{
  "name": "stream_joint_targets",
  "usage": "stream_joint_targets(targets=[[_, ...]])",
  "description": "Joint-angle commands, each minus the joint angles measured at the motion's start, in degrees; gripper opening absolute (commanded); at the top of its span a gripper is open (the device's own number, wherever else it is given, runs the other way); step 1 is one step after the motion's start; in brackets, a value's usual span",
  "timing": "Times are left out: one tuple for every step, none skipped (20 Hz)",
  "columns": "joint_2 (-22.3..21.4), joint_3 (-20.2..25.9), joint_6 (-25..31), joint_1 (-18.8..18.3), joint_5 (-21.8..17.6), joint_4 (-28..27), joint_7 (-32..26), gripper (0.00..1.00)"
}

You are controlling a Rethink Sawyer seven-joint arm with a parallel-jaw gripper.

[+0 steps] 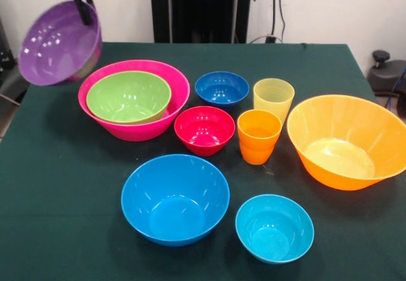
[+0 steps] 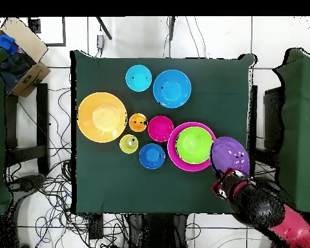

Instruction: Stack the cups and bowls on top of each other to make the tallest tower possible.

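Observation:
My gripper (image 1: 83, 7) is shut on the rim of the purple bowl (image 1: 58, 43), which hangs tilted in the air beside the large pink bowl (image 1: 144, 130). A lime green bowl (image 1: 128, 96) sits nested inside the pink one. In the overhead view the purple bowl (image 2: 230, 154) hovers just right of the pink bowl (image 2: 174, 147), with the gripper (image 2: 226, 175) at its rim. Standing loose on the cloth are the dark blue bowl (image 1: 221, 89), red bowl (image 1: 204, 129), sky blue bowl (image 1: 174, 198), cyan bowl (image 1: 274, 228), large orange bowl (image 1: 346, 143), yellow cup (image 1: 273, 97) and orange cup (image 1: 259, 136).
The dark green table (image 2: 106, 187) ends close to the right of the held bowl in the overhead view. Other green-covered tables flank the table, and a cardboard box (image 2: 25, 48) lies at the upper left. Cables cover the floor.

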Motion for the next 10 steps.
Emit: stream_joint_targets(targets=[[5.61,-2.46,-1.08,3.19,1.45,1.82,16.21,0.00],[4.77,-1.90,-0.29,2.11,1.25,2.21,15.98,0.00],[4.66,-1.50,-0.22,1.67,0.75,2.53,16.33,0.00],[4.75,-1.37,-0.32,1.25,0.13,2.65,16.70,0.00],[4.96,-1.26,-0.80,0.99,-0.67,2.91,17.08,0.00],[5.38,-1.32,-1.41,0.73,-1.52,3.06,17.37,0.00],[5.66,-1.14,-2.30,0.31,-2.20,3.54,17.66,0.00],[5.91,-0.80,-3.21,-0.18,-2.80,4.11,17.84,0.00],[6.04,-0.43,-4.18,-0.75,-3.17,4.78,18.09,0.00],[6.06,0.26,-4.76,-1.32,-3.33,5.35,18.03,0.00]])
